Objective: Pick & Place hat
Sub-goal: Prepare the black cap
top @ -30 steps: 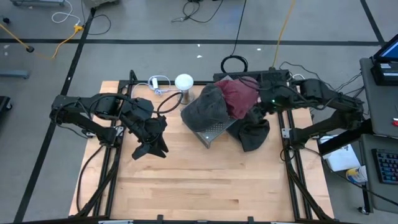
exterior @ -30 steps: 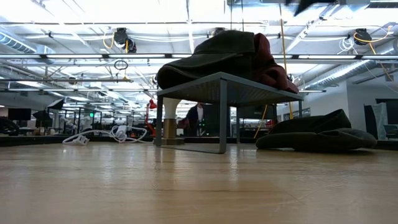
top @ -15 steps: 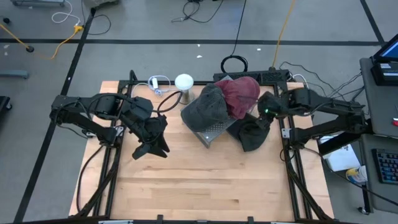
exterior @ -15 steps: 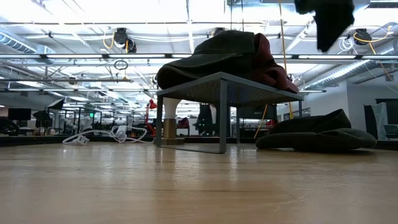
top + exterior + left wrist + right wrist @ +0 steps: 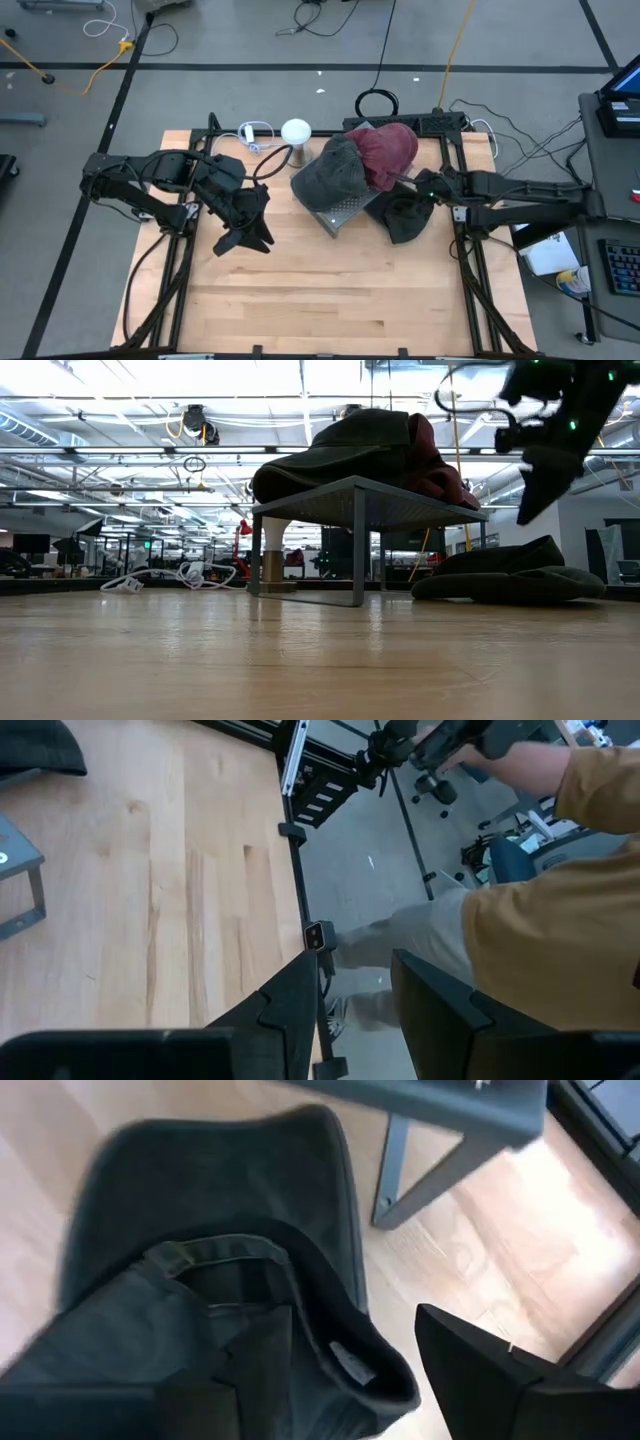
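Observation:
A dark hat point(image 5: 405, 218) lies on the table just right of a grey metal rack point(image 5: 345, 212); its opening faces up in the right wrist view point(image 5: 200, 1230). On the rack rest a grey hat point(image 5: 328, 172) and a maroon hat point(image 5: 388, 152). My right gripper point(image 5: 370, 1380) hangs open just above the dark hat point(image 5: 510, 575), slanting down, its fingers apart from the cloth in the low view point(image 5: 530, 500). My left gripper point(image 5: 245, 235) stands open over the table's left half, with nothing between its fingers point(image 5: 355, 1010).
A white-topped post point(image 5: 295, 135) and a white cable point(image 5: 255, 135) sit at the far edge, left of the rack. The rack's leg point(image 5: 420, 1175) stands close beside the dark hat. A person in a yellow shirt point(image 5: 560, 920) is beyond the table's edge. Bare wood point(image 5: 320, 290) fills the near half.
My right gripper has come down from high above the rack toward the dark hat on the table, shifting a little toward the near edge and rolling as it sank. The hats and the rack have kept their places.

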